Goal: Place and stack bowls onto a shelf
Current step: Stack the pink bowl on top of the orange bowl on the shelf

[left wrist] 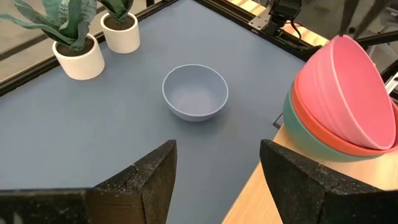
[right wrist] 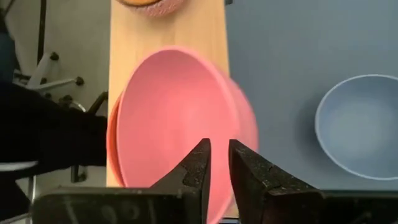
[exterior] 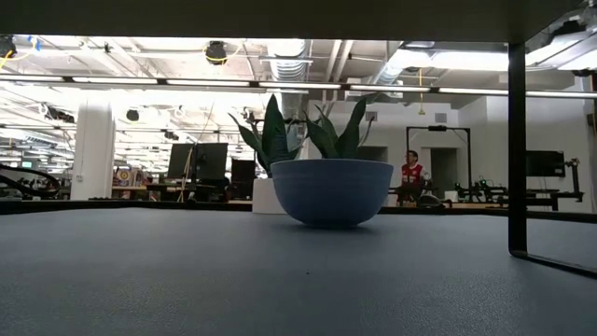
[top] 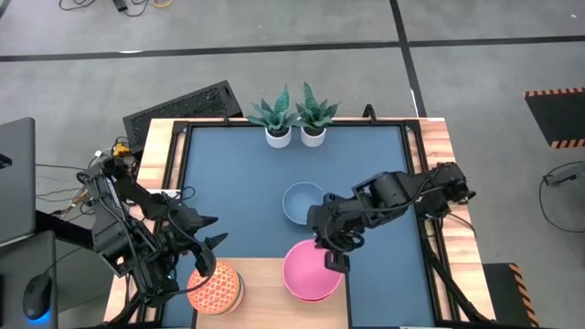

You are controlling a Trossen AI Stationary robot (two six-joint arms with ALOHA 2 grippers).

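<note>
The pink bowl (top: 309,270) lies tilted on top of a red bowl (left wrist: 314,121) and a green bowl (left wrist: 297,135), stacked on the pale wood shelf (top: 265,294). My right gripper (top: 335,260) is above the pink bowl's far right rim, slightly open. An orange-red patterned bowl (top: 218,289) sits on the shelf's left part. A light blue bowl (top: 303,202) rests on its base on the blue tabletop. My left gripper (top: 214,232) hangs open over the tabletop, just beyond the patterned bowl. My right gripper is empty, above the pink bowl's rim (right wrist: 251,135) on the far right side. Both fingers are still above the bowl. The bowl is tilted, with one side raised and its bottom in the red bowl.
Two white pots with green plants (top: 294,133) stand at the table's far edge. Wooden side rails (top: 164,155) and black frame bars run along both sides. A shelf leg (exterior: 518,140) shows in the low view. Open blue tabletop lies left of the light blue bowl.
</note>
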